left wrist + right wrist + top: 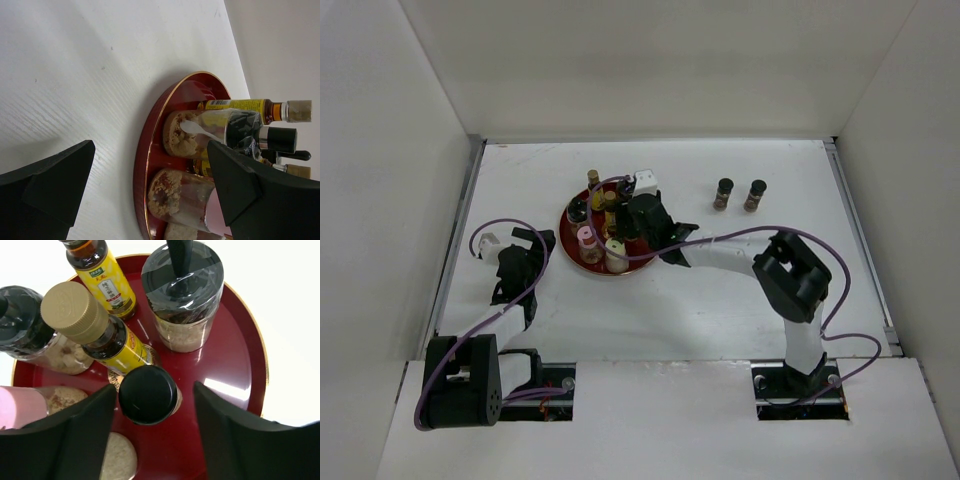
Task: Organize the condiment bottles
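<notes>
Most of the bottles are on the red tray [595,270] rn. R gripper [155,390] hangs over the tray's middle, jaws apart. The black-cap jar [148,394] stands upright btwn its fingers, but there's a gap on both sides, so it's not clamped on it afaict. That jar is about at the tray's centre, w/ a bit of gold emblem peeking out beside it.

Also on the tray:
- tan-cap bottle [75,310], yellow label, dark contents, just beside the black-cap jar
- amber bottle [102,280], yellow label too, closer to the tray's rim
- wrapped jar [182,295], clear film over the top w/ a black handle poking up, pale grainy stuff inside, near the rim
- dark-lid jar [25,335], lumpy whitish contents, at the rim
- pink-cap jar [587,236] + pale-cap jar [616,246], both on the tray's near side, toward the arm bases

Off the tray there's a nearer dark-cap bottle [723,193] and a farther dark-cap bottle [755,194]. Both are upright on the table [720,290], right of the tray and well apart from it, side by side but not touching.

L gripper [150,150] is off the tray's left side, pointed at the rim. Its jaws are wide apart w/ nothing held.
</notes>
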You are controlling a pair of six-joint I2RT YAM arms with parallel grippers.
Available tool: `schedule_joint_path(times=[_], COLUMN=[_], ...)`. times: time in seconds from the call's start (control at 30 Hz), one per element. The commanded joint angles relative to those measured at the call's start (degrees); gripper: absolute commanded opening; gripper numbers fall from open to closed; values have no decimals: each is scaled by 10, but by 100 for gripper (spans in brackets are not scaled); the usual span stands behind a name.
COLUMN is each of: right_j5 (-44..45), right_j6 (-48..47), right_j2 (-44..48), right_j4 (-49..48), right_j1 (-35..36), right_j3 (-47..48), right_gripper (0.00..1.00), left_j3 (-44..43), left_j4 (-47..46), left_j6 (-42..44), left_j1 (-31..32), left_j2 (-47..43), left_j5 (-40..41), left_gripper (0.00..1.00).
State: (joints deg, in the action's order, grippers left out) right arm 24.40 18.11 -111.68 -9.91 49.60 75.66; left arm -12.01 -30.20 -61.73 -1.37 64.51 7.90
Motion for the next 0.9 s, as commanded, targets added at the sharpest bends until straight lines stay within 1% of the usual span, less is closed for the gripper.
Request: schedule_joint_path(times=[0.0, 0.1, 0.2, 0.3, 0.4, 0.5, 0.53, 0.57, 0.6, 0.63, 0.7, 0.77, 0.8, 0.87], right_j5=[5, 3, -5, -20, -30, -34, -24, -14, -2, 12, 33, 50, 57, 66], right_j6=[5, 3, 3, 5, 14, 25, 23, 23, 21, 18, 11, 7, 4, -4], right_j2=[33, 69, 105, 140, 183, 216, 219, 219, 213, 206, 185, 165, 154, 132], right_j4=[-28, -28, -34, -37, -60, -71, -64, -56, -49, -42, -20, -9, -9, -3], right_j1=[8, 9, 9, -14, -55, -110, -145, -164, -183, -201, -228, -248, -254, -266], right_j3=[-2, -15, -33, -60, -105, -143, -149, -150, -148, -144, -126, -110, -104, -88], right_gripper=[74, 79, 81, 82, 81, 71, 55, 50, 48, 48, 53, 63, 66, 67], left_j3=[-3, -2, -3, -1, -2, 0, -2, -3, -4, -4, -4, -4, -4, -4], left_j4=[-21, -21, -21, -21, -21, -20, -20, -21, -21, -21, -21, -21, -22, -20], left_j6=[3, 3, 3, 3, 1, 3, 1, 1, 1, 2, 4, 3, 2, 5], left_j1=[-1, -3, -3, -3, -3, -2, -2, 0, 2, 3, 4, 4, 3, 4], left_j2=[-13, -10, -11, -13, -15, -18, -11, -10, -10, -11, -11, -6, -5, -8], left_j5=[1, 0, -3, 0, -5, 1, -3, -5, -5, -1, 4, 1, -2, 3], left_gripper=[100, 100, 100, 100, 100, 100, 100, 100, 100, 100, 100, 100, 100, 100])
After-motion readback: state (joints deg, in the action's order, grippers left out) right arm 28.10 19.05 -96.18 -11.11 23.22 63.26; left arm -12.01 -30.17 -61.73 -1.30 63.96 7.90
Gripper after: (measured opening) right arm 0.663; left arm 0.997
